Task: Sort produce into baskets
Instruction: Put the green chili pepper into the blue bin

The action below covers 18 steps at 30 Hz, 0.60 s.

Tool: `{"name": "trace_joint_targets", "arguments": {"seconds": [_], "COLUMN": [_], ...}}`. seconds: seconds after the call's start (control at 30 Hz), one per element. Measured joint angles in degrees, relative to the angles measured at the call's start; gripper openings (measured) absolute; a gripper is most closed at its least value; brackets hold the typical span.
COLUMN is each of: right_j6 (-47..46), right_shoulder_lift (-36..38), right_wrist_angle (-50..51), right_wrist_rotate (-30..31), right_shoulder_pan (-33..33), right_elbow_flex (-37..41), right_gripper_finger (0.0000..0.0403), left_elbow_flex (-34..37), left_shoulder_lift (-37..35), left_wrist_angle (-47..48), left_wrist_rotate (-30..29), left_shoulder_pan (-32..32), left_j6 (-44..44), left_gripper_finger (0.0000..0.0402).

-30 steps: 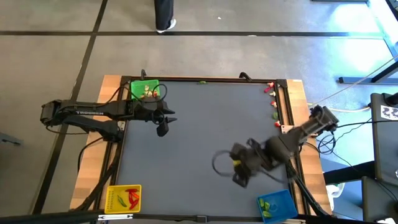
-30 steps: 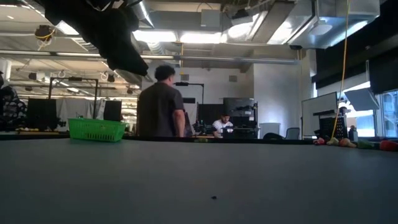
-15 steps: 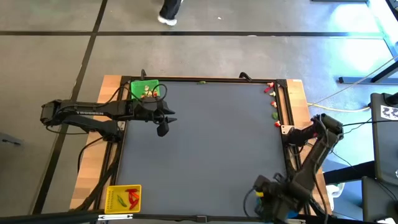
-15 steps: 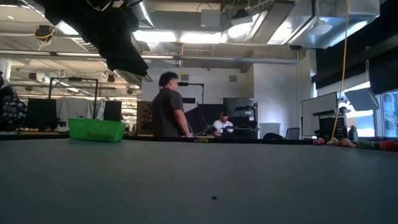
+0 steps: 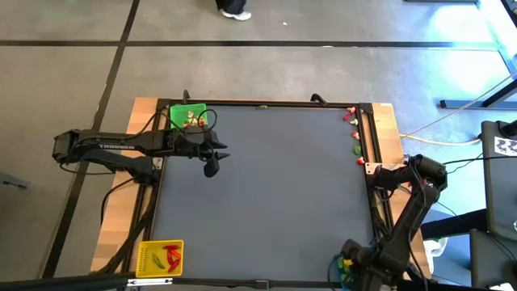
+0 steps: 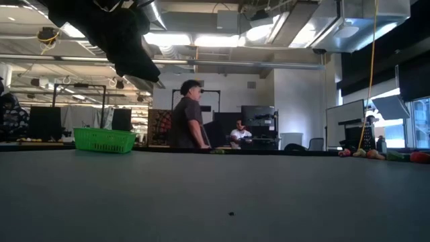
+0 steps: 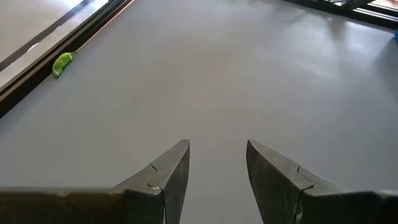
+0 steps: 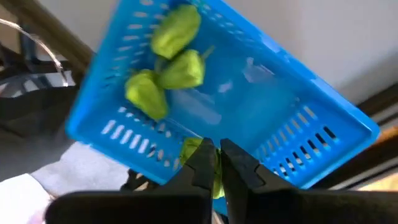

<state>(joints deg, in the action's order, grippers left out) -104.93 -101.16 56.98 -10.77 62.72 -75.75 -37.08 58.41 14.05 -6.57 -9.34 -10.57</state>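
The right end effector [image 8: 213,163] is pinched nearly closed on a small green produce piece [image 8: 194,149] and hangs directly above the blue basket [image 8: 323,118] at the table's near right corner, so the coming release turns on a drop straight down. Three green pieces [image 8: 176,70] already lie in that basket. Seen from above, the arm hides most of the basket, so how well centred the piece sits is hard to judge. The left end effector [image 7: 217,171] waits with fingers parted and nothing between them, beside the green basket [image 5: 187,115], well apart. The yellow basket [image 5: 161,259] holds red pieces.
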Motion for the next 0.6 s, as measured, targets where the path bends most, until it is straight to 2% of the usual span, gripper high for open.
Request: {"name": "trace_joint_targets", "arguments": {"seconds": [0.13,0.43,0.6], "right_j6": [-1.3,-1.3,2.6], "right_shoulder_lift": [0.0,0.3,1.8], "right_wrist_angle": [-0.1,-1.9,1.6], "right_wrist_rotate": [-0.9,-2.3,-1.9], "right_shoulder_pan": [-0.1,-0.1,-1.9], "right_elbow_flex": [1.4,1.4,-1.8], "right_gripper_finger": [0.0034,0.0188,0.0237], "left_elbow_flex": [0.0,0.0,0.0], "left_shoulder_lift": [0.0,0.0,0.0], "left_wrist_angle": [0.0,0.0,0.0], "left_wrist_rotate": [0.0,0.0,0.0], "left_shoulder_pan": [0.0,0.0,0.0], "left_j6": [0.0,0.0,0.1], "left_gripper_finger": [0.0155,0.0155,0.0155]}}
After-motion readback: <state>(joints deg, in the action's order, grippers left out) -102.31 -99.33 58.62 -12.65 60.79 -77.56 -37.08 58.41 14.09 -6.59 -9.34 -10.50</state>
